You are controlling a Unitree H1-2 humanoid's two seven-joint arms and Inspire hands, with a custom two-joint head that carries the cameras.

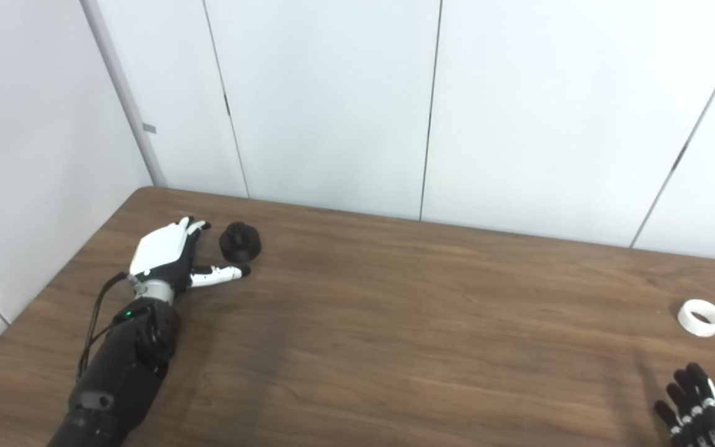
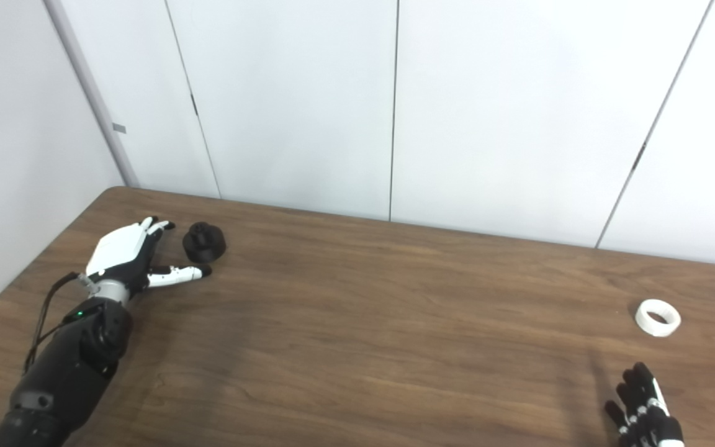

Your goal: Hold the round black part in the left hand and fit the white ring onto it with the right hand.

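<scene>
Right hand (image 1: 702,406) near white ring (image 1: 701,317)

Wooden table (image 1: 395,347) bears round black part (image 1: 240,241) and white ring (image 1: 701,317)

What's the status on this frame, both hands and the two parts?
Left hand open beside round black part, not gripping. Right hand open, short of white ring. Both parts on table. Nothing between.
</scene>
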